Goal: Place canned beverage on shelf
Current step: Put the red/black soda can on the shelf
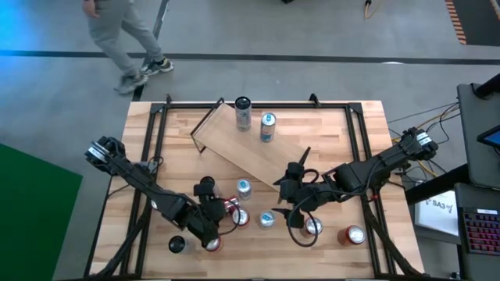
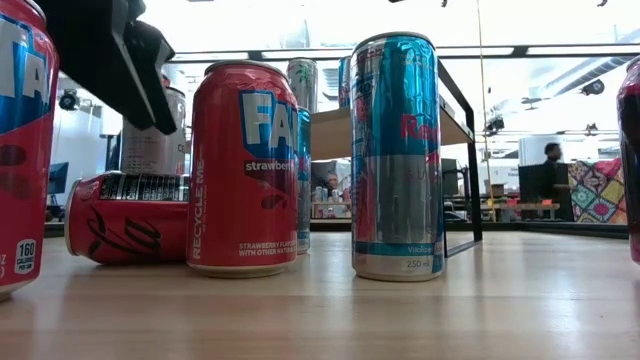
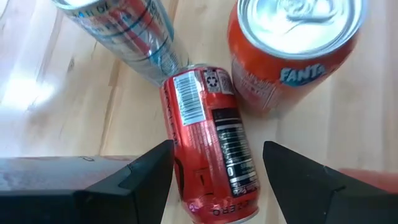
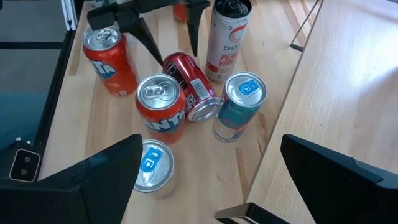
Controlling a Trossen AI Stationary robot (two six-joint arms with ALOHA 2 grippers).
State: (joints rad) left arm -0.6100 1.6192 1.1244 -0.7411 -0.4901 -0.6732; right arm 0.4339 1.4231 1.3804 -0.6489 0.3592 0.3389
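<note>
Nearest the front edge of the tabletop [image 1: 328,129], the left tool [image 3: 216,163] hangs over a fallen red can [image 3: 211,140], fingers apart and straddling it, one finger on each side of the can body. No contact visible; nothing held. The can lies on its side, long axis running forward from the tool, roughly in line with the fingers, so the span crosses the can's width. An upright orange Fanta can [image 3: 292,50] stands just beside its far end; a slim blue-and-silver can [image 3: 121,31] touches or nearly touches that end on the other side.

Right tool [image 4: 205,162] is spread wide and empty, above the same cluster from the opposite side. Left arm is the nearer to the fallen can; judged the working arm.

Farther back, the shelf [image 1: 234,144] sits skewed on the tabletop, away from the cluster toward the rear. It already carries two upright cans: a dark-topped can [image 1: 243,113] and a blue can [image 1: 267,127]. Remaining cans stand on the tabletop, not on the shelf.
</note>
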